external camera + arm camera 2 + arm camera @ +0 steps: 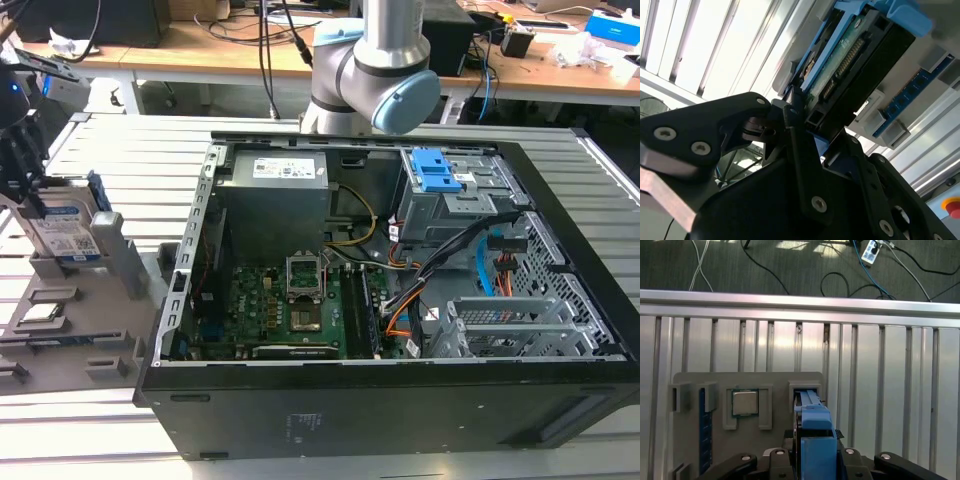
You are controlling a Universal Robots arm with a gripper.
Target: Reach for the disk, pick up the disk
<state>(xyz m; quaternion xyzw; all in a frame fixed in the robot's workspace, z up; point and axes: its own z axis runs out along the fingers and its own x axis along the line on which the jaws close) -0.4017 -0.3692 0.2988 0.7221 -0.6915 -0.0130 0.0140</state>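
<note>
Exterior view placed the disk upright at the exterior view's left, standing in a slot of a grey holder on the slatted tabletop, near the open computer case. The hand sat over it from above and straddled it. In the first wrist view the disk's blue frame stood with the hand's black body to either side. Whether the hand was clamped on the disk or only set around it, I could not tell.

The likeliest trouble, as I judged it, was a hold taken on the plastic frame alone or off-centre. The disk could then tilt, bind in its slot and drag the holder up with it, or slip free (a hard drive would not take a drop kindly). A skewed pull might also jar the grey chip lying in the neighbouring pocket, or swing the disk against the case wall.

Much was hidden. The hand's own body covered the contact points in both wrist views, and the foot of the slot lay behind the disk. In the second wrist view the disk's green circuit board was plain, yet how deep the disk sat in the holder was not. The exterior view's left edge cut off most of the hand
</note>
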